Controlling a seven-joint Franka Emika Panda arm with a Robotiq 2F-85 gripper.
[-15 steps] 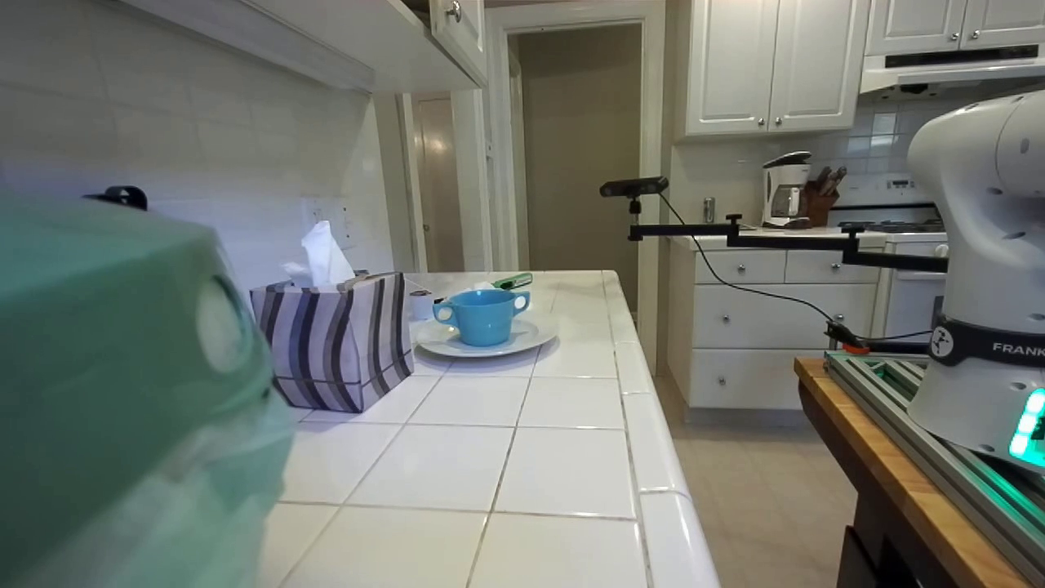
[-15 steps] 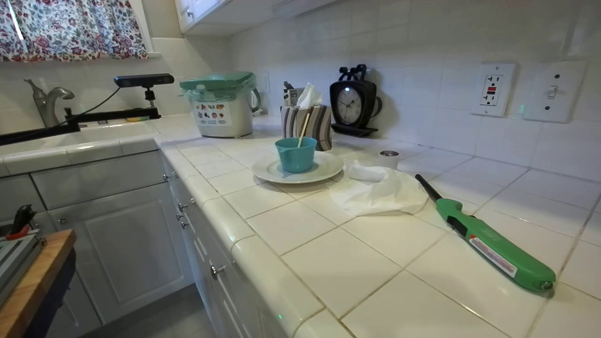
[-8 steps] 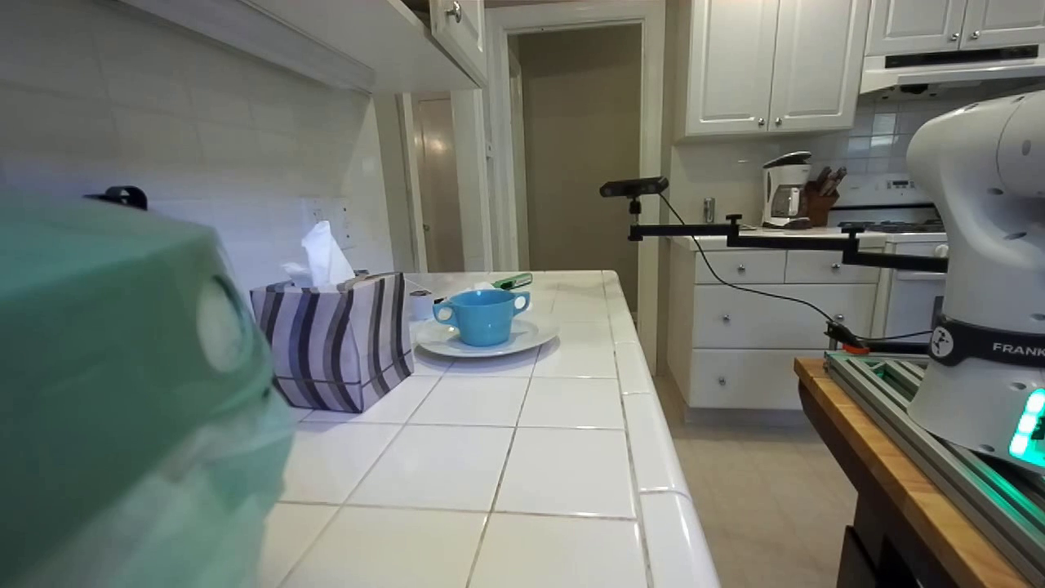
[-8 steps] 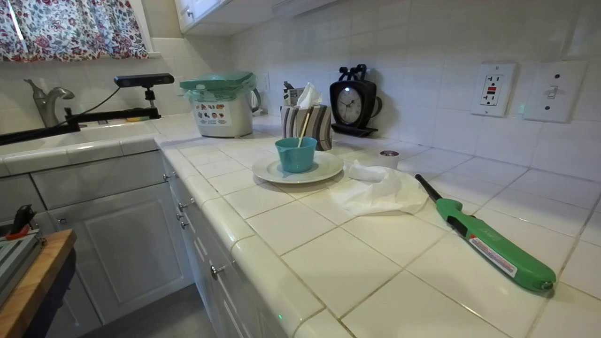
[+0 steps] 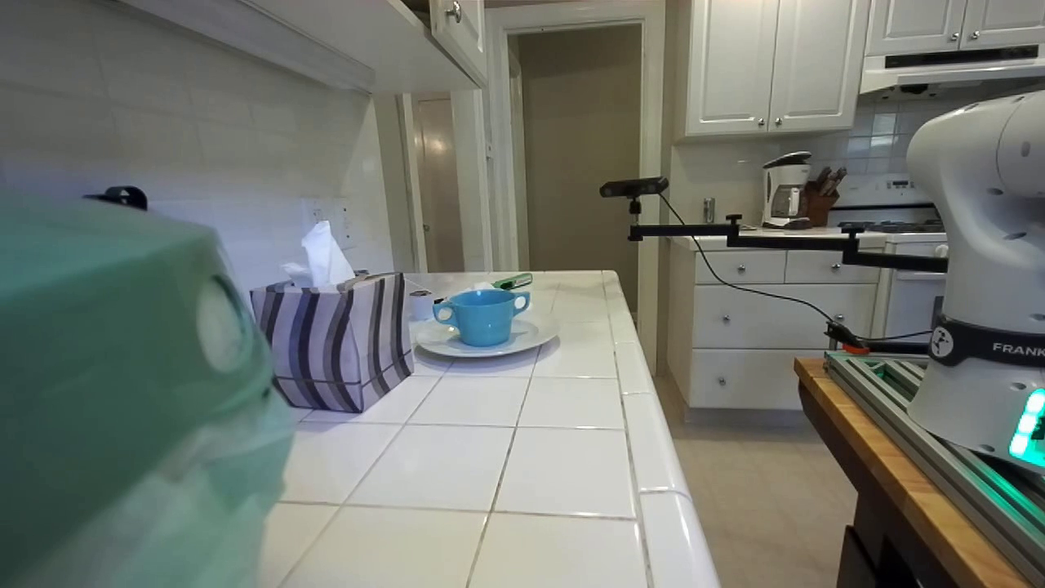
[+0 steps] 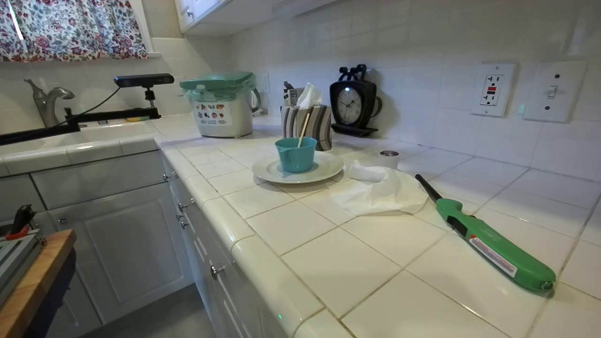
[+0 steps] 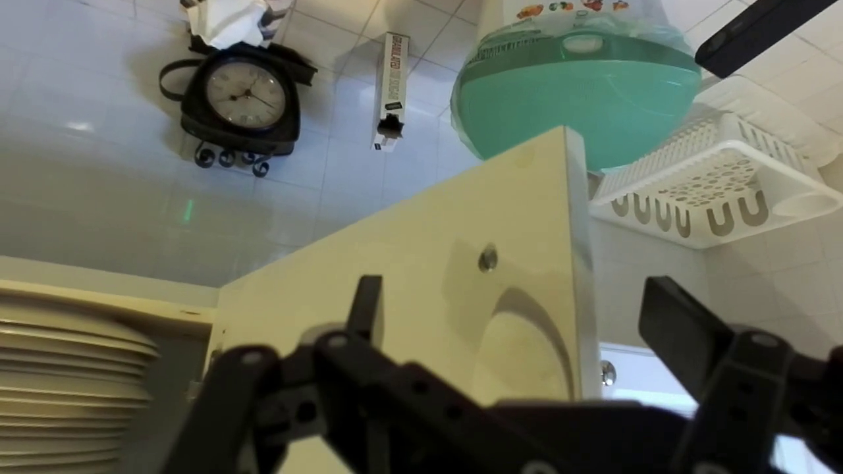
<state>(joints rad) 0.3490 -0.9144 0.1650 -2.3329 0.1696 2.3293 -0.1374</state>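
Observation:
My gripper (image 7: 520, 313) is in the wrist view, open and empty, its two black fingers (image 7: 681, 316) wide apart. A cabinet door (image 7: 421, 217) stands open before it, and the door's free edge and round knob (image 7: 488, 258) show between the fingers. I cannot tell whether a finger touches the door. A rounded shadow lies on the door. A stack of plates (image 7: 66, 382) sits inside the cabinet at lower left. The door also shows at the top of an exterior view (image 5: 464, 37). The gripper is out of both exterior views; the white arm (image 5: 980, 245) shows in one of them, at the right.
On the tiled counter (image 6: 328, 263) are a green-lidded bin (image 6: 218, 105), a striped tissue box (image 5: 335, 343), a black clock (image 6: 352, 103), a blue cup (image 6: 296, 157) on a plate (image 6: 265, 173), crumpled paper (image 6: 380, 192) and a green lighter (image 6: 497, 249). A white rack (image 7: 718, 191) shows in the wrist view.

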